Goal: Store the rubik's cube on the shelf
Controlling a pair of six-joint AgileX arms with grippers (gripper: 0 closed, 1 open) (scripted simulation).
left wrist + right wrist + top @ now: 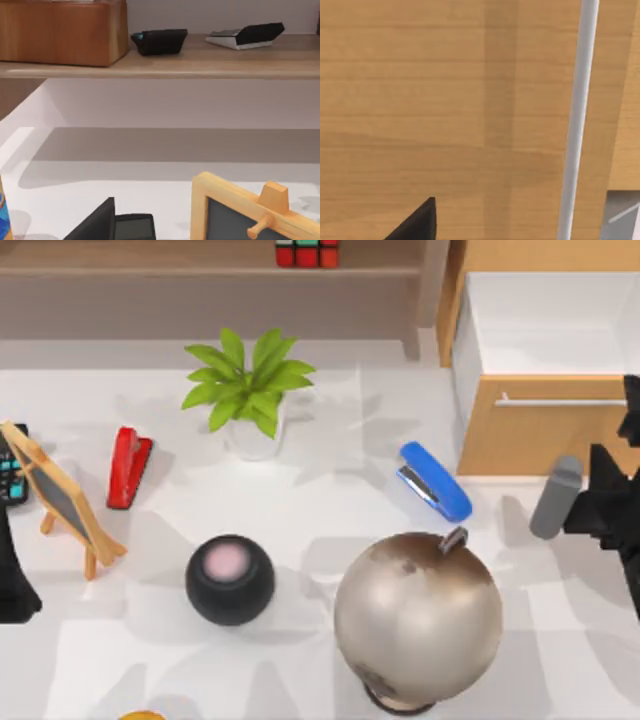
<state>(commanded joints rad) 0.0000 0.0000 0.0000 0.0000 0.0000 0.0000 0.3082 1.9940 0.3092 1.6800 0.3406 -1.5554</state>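
Small rubik's cube [307,253] with black-edged coloured squares already sits on the long light-brown wooden shelf [150,271], around 12 o'clock. Looks done, so just back off cleanly. Right gripper [612,502] at 3 o'clock, by the orange-tan drawer cabinet [540,425]; can't tell its fingers.

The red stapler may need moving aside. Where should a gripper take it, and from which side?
Take the red stapler across its narrow width near the middle, coming straight down from above. It lies flat on the table, long and slim, with open space on both long sides.
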